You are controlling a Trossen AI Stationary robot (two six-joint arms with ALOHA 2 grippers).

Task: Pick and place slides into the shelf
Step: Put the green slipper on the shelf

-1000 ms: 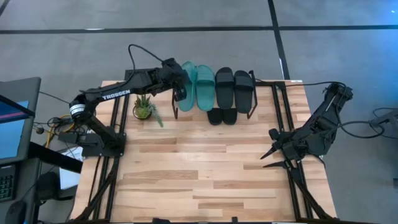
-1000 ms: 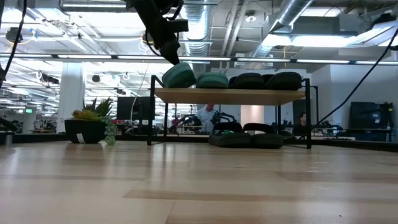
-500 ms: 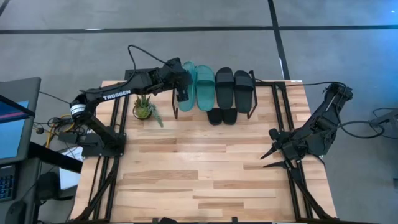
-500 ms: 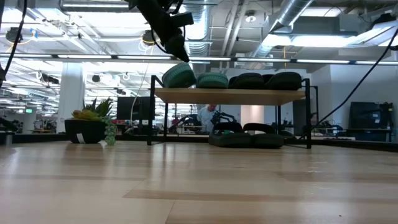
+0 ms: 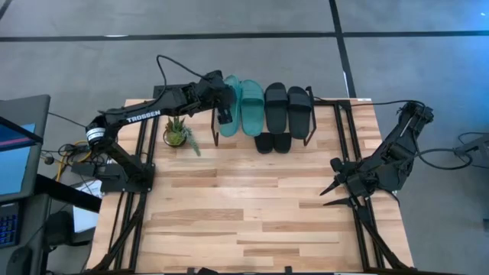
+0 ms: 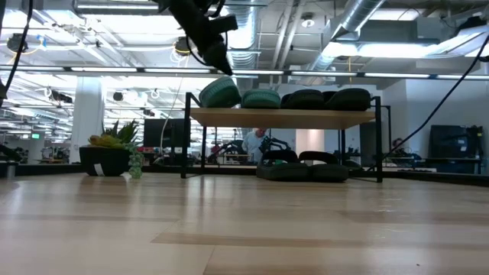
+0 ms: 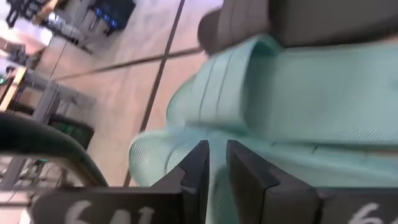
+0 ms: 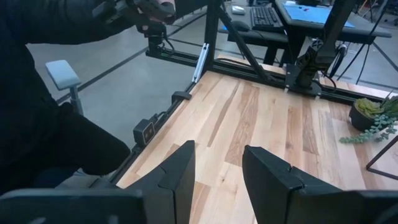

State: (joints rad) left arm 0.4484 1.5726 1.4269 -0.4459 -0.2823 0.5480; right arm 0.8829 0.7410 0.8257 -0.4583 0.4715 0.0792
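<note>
High view, slides [image 5: 276, 108] side by side on shelf [image 6: 283, 117], long axes front-to-back

Shelf [image 5: 309, 131] top full of slides [image 5: 252, 107]; table [image 5: 244, 206] front open.

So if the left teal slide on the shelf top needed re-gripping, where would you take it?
Probably by the left teal slide's outer long edge, from above on the shelf's open left side, since the other teal slide lies tight against its right.
</note>
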